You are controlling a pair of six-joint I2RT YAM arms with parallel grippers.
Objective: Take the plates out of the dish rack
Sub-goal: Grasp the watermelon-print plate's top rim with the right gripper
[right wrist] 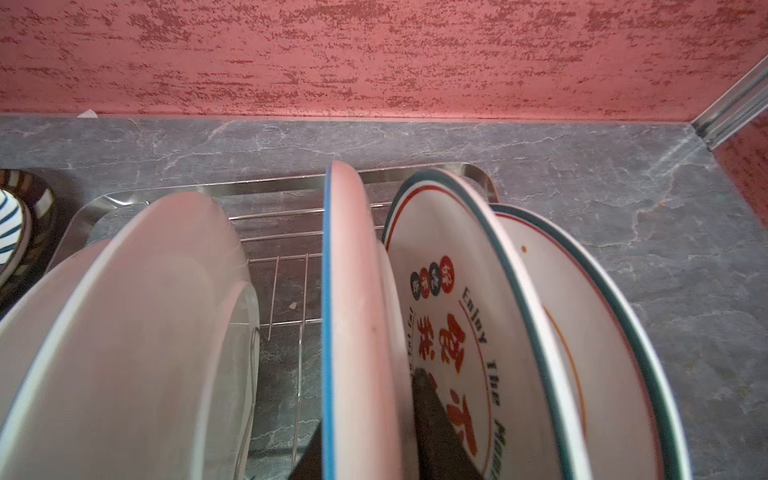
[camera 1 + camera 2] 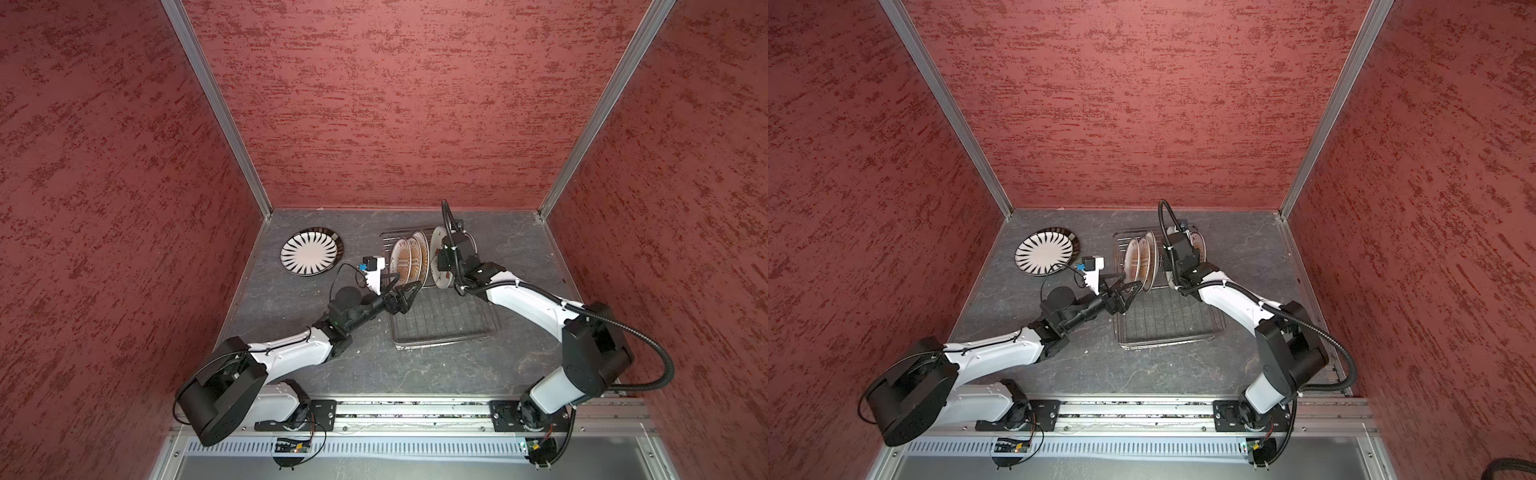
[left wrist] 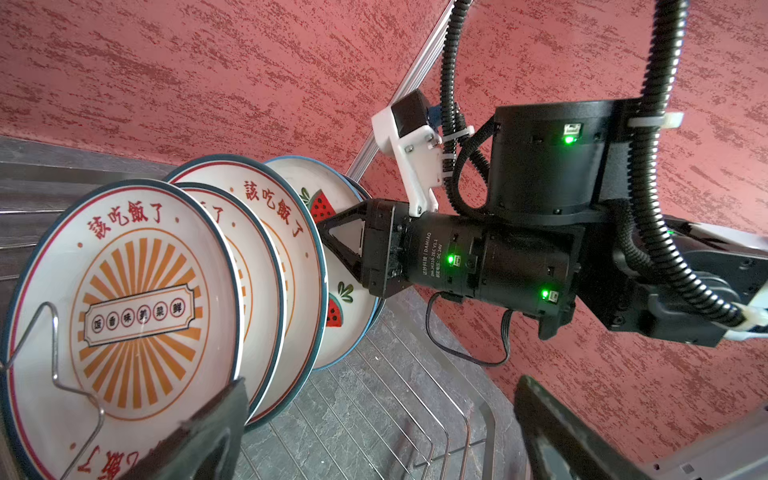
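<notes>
Plates (image 3: 137, 291) stand on edge in the dish rack (image 2: 444, 328) at the back of the tabletop (image 2: 291, 332); a striped plate (image 2: 309, 251) lies flat to its left. The left wrist view shows watermelon slices on a blue-rimmed plate (image 3: 309, 183) — the right wrist view shows the right pincer (image 1: 365, 415) clamped on its rim, one finger each side. The right arm bends down over the rack. The left arm reaches low, its left pincer (image 2: 409, 282) gaping wide beside the front plate.

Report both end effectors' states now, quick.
Left end effector: open, holding nothing.
Right end effector: closed on the watermelon plate.
</notes>
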